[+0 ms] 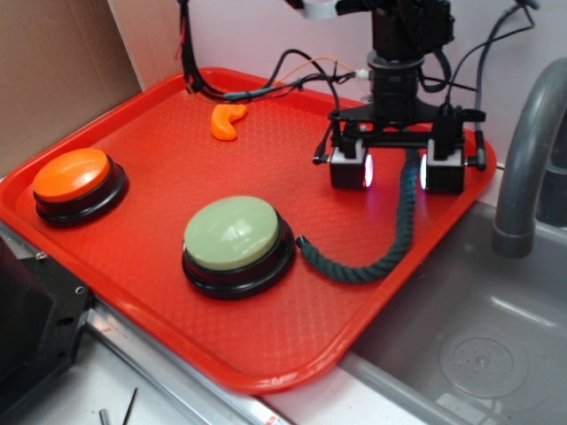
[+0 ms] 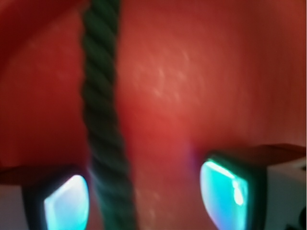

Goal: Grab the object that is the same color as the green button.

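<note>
Nearest the camera on the red tray (image 1: 266, 354), the green button (image 1: 232, 232) sits on its black base, with the orange button (image 1: 73, 173) off toward the tray's left edge. Just beside the green button's base, one end of the dark green rope (image 1: 403, 232) begins, and the rope curves away to run between the fingers of the gripper (image 1: 396, 170), which stand apart on either side of it, low over the tray. Farther back lies a small orange curved piece (image 1: 228, 120).
</note>
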